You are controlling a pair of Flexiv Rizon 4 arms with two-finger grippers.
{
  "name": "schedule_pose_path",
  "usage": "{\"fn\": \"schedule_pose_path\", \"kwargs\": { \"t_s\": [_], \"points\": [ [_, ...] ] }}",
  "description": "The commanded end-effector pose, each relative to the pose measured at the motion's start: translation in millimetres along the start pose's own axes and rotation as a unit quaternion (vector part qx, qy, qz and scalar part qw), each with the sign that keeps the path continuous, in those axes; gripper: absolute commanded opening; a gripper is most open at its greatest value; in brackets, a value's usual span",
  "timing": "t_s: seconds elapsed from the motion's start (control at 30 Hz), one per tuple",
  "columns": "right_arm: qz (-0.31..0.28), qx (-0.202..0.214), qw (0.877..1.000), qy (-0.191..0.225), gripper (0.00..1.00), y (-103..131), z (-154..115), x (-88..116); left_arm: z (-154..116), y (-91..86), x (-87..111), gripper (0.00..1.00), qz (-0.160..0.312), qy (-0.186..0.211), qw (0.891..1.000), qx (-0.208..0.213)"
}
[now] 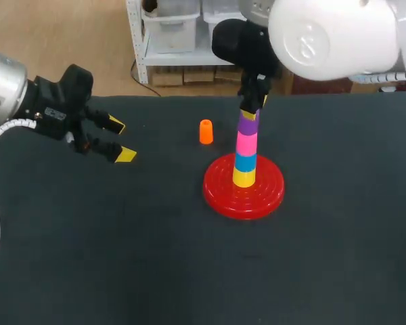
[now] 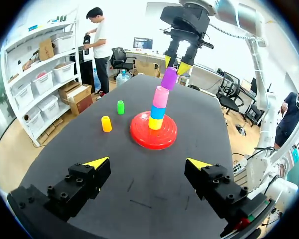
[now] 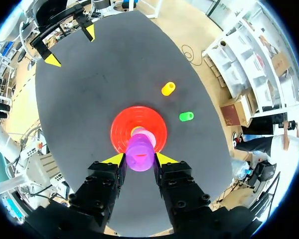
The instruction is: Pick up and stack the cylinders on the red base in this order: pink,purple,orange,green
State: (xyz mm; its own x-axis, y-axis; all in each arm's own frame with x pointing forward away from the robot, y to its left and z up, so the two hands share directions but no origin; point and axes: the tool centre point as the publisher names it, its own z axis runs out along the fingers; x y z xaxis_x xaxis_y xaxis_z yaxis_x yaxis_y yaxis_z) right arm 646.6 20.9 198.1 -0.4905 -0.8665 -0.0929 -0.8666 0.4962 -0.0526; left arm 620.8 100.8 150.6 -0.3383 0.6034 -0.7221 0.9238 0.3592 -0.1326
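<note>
Right gripper (image 3: 139, 159) grips the purple cylinder (image 3: 140, 148) over the pink cylinder (image 2: 161, 96), aligning it for stacking, while left gripper (image 2: 147, 163) hangs spread open, well clear

Site: robotics lab | Evidence: two robot arms, left arm (image 1: 10, 88) and right arm (image 1: 331, 34), over one dark-covered desk (image 1: 122, 257) | Test pieces: red base (image 1: 272, 193) carrying stacked coloured cylinders (image 1: 245, 152); loose orange cylinder (image 1: 206, 131) on the desk
</note>
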Motion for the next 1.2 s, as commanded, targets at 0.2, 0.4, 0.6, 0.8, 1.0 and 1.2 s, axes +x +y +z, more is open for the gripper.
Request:
{"fn": "schedule_pose_path", "kwargs": {
  "t_s": [0.2, 0.4, 0.6, 0.8, 1.0, 1.2],
  "points": [
    [0.005, -0.002, 1.0, 0.009, 0.0, -2, 2, 3, 1, 0.6, 0.5, 1.0, 0.0, 0.0, 1.0, 0.0],
    [0.009, -0.006, 1.0, 0.011, 0.0, 0, 7, 5, 1, 0.6, 0.5, 1.0, 0.0, 0.0, 1.0, 0.0],
    [0.015, -0.011, 1.0, 0.013, 0.0, -1, 18, 5, 1, 0.6, 0.5, 1.0, 0.0, 0.0, 1.0, 0.0],
    [0.027, -0.021, 0.999, 0.02, 0.0, -4, 36, 5, 1, 0.6, 0.5, 1.0, 0.0, 0.0, 1.0, 0.0],
    [0.029, -0.028, 0.999, 0.02, 0.0, -3, 42, 6, 1, 0.6, 0.5, 1.0, 0.0, 0.0, 1.0, 0.0],
    [0.023, -0.023, 0.999, 0.015, 0.0, -5, 32, 0, 1, 0.6, 0.5, 1.0, 0.0, 0.0, 1.0, 0.0]
  ]
}}
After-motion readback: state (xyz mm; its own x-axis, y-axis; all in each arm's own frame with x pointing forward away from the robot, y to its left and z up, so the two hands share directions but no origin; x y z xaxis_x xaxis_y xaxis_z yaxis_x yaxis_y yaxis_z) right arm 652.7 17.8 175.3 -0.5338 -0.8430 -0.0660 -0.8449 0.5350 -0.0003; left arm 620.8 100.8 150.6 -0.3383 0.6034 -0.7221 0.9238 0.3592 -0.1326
